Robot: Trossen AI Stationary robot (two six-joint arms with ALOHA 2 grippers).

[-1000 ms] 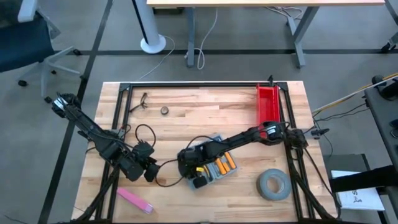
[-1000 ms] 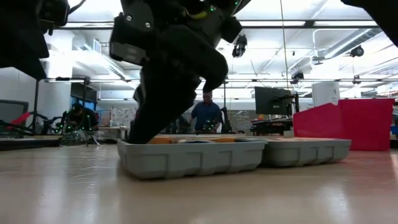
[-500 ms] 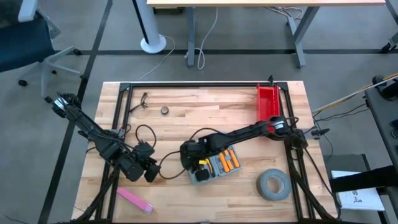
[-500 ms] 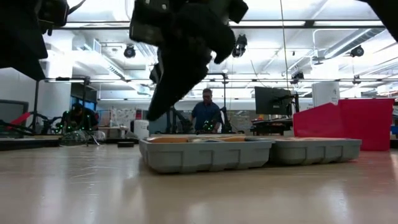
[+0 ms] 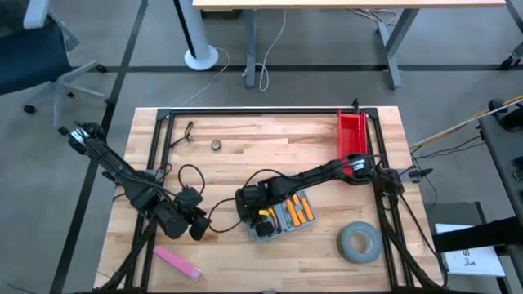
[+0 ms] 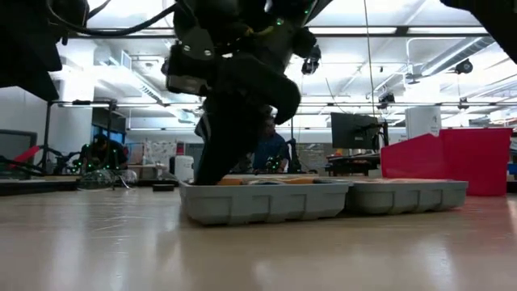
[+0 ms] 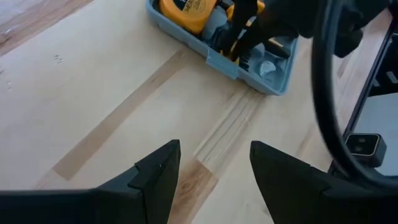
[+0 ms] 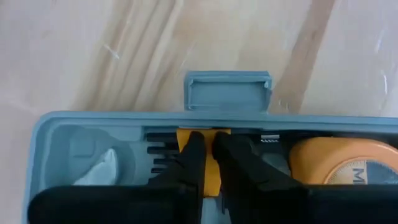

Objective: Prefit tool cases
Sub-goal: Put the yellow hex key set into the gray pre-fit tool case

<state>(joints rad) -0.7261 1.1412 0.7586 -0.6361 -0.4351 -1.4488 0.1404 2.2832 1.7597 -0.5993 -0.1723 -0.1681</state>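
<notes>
The blue-grey tool case (image 5: 282, 219) lies open on the wooden table, its two halves flat side by side (image 6: 266, 200). It holds a yellow tape measure (image 8: 342, 162) and orange-handled tools (image 5: 296, 214). My right gripper (image 8: 209, 144) reaches down into the half with the latch tab (image 8: 228, 92), its fingers closed on a yellow piece. My left gripper (image 7: 214, 168) hangs open above bare table to the left of the case (image 7: 249, 43) and touches nothing. My right gripper pinches a yellow piece (image 8: 209, 180) between its two fingers. The piece lies in a recess just inside the case wall, behind the latch tab. The fingers come from above, slanting down. The piece sits in the case, not lifted.
A red bin (image 5: 352, 135) stands at the far right. A grey tape roll (image 5: 359, 242) lies at the near right and a pink strip (image 5: 177, 263) at the near left. A small ring (image 5: 216, 145) and a dark clip (image 5: 188, 132) lie at the far left.
My right gripper has lifted out of the case, then come down into it again near the latch tab. The case has slid a little toward the table's right edge and still lies flat and open.
</notes>
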